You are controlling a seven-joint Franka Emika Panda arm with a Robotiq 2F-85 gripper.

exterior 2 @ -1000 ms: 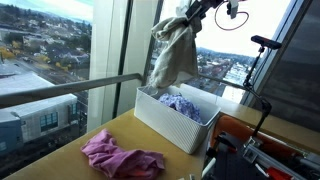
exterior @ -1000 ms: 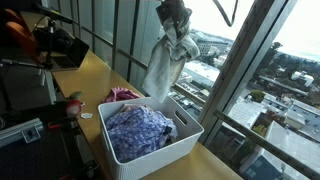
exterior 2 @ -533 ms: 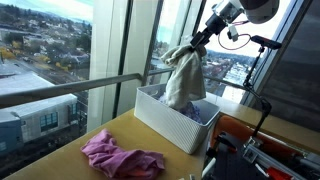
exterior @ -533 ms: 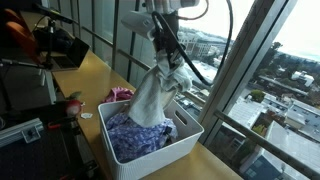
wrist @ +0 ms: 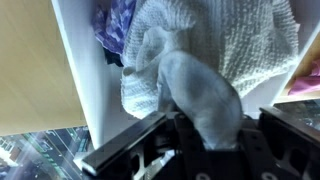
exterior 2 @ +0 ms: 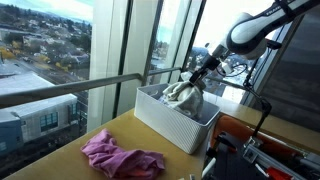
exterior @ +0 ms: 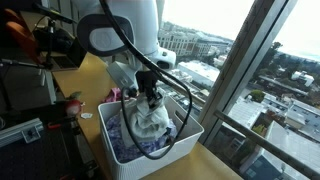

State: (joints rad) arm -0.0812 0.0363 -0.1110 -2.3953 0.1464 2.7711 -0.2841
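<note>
The tool (exterior: 152, 98) is pinched nearly closed on a white cloth (exterior: 150, 120), which sags into the basket (exterior: 155, 162) on top of a purple cloth (exterior: 118, 135). A pink cloth (exterior 2: 122, 158) lies on the surface (exterior 2: 60, 160) beside the basket.

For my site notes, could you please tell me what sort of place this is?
Probably a high-floor office or lab: tall windows overlook city buildings, and a black equipment stand rises beside the wooden table holding a white laundry basket.
</note>
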